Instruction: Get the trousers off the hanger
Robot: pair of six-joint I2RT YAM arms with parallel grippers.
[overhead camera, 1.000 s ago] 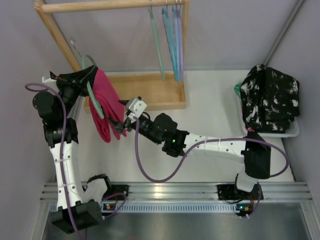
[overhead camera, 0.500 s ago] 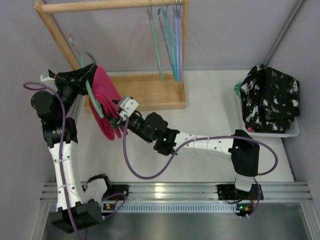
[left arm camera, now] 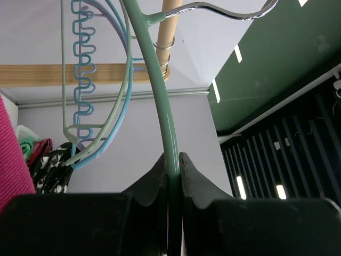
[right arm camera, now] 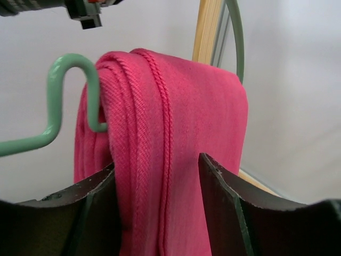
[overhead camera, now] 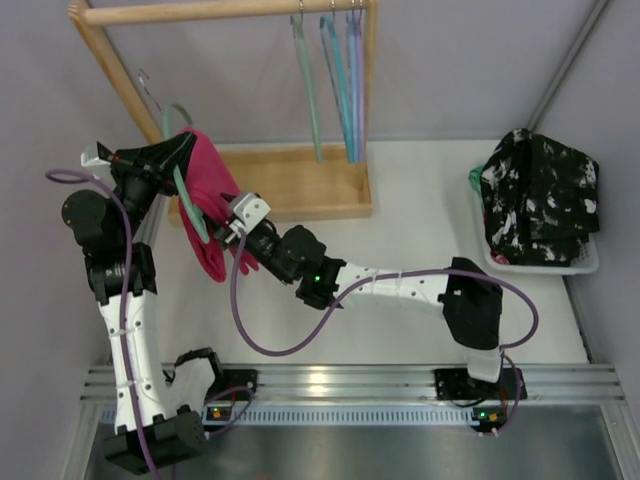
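Left gripper [left arm camera: 171,162] pinching shut on the hanger [left arm camera: 158,90]; right gripper [right arm camera: 157,161] half open and closing, straddling the trousers [right arm camera: 184,106] between its fingers.

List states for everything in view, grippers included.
Thin green-teal plastic hanger: off the wooden rail, clamped in the left gripper.
Magenta-pink cloth trousers: folded over the hanger, not yet removed.
Left gripper: shut on the hanger.
Right gripper: open, fingers straddling the trousers.
Other thin pastel hangers: hanging bare on the rail.
Black-and-white speckled clothes: piled in the white basket.
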